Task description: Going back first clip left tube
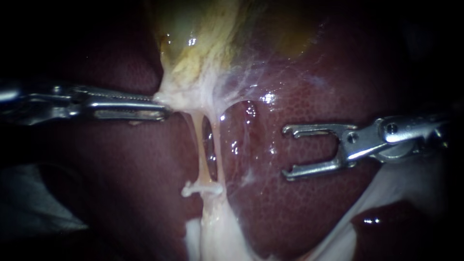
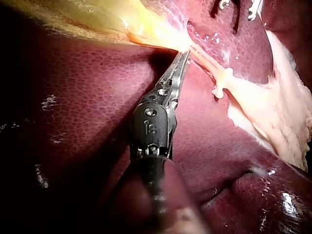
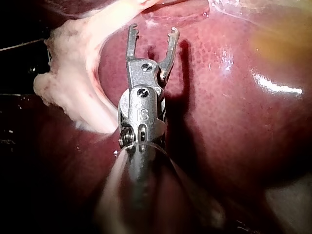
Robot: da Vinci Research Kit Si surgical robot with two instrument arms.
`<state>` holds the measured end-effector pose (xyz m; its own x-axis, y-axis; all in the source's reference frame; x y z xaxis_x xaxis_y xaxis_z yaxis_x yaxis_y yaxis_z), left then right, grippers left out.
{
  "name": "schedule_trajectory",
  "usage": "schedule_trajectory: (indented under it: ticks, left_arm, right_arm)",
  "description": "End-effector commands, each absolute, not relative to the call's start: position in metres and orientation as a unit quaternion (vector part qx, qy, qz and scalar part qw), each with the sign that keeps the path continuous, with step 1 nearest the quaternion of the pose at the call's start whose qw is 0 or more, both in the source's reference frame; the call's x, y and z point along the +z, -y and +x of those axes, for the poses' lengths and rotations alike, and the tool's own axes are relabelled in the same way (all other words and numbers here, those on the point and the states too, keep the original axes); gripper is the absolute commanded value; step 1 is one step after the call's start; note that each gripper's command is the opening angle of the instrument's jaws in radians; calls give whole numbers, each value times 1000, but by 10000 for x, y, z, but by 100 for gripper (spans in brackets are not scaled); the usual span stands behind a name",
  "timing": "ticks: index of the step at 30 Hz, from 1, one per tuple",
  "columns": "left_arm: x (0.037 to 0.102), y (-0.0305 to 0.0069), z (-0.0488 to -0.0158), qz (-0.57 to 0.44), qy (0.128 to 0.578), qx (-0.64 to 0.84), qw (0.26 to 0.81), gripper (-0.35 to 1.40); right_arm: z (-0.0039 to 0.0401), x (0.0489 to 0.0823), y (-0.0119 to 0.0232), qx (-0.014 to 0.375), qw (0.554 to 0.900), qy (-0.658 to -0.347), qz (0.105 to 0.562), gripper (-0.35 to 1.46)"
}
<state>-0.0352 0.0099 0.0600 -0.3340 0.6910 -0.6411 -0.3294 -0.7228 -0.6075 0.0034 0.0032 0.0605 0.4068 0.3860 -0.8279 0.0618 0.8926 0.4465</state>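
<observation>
Left tube (image 1: 199, 145) is found at the middle of the endoscope view, stretched over the liver (image 1: 299, 212), with a right tube (image 1: 217, 145) just beside it. The liver, dark red, finely mottled and wet, serves as the surface under everything; beyond its edges pale material and darkness are seen. Above it the yellow-green gallbladder (image 1: 193, 29) is drawn down into pale, stringy tissue (image 1: 188, 92). That pale tissue is gripped at its edge by the left instrument's tool (image 1: 164, 107), whose long ridged jaws are closed on it. The right instrument's tool (image 1: 286, 152) is held well apart from the tubes over bare liver, its hooked jaws spread wide and nothing held. The left tube's long axis runs up and down, thin, tan and taut. Its lower end is crossed by a small white clip (image 1: 203, 188).
</observation>
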Motion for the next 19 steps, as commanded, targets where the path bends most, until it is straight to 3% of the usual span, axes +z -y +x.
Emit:
schedule_trajectory:
  ticks: [1, 6, 19]
  left_arm:
    - [605, -97, -356, -477, 189, 796, 320, -35]
    - [627, -96, -371, -474, 192, 799, 318, -35]
    - [629, -99, -366, -473, 195, 799, 316, -35]
  right_arm:
    - [33, 605, -32, 100, 812, -535, 210, 50]
    - [31, 604, -32, 100, 812, -535, 210, 50]
    - [32, 601, -31, 100, 812, -535, 210, 50]
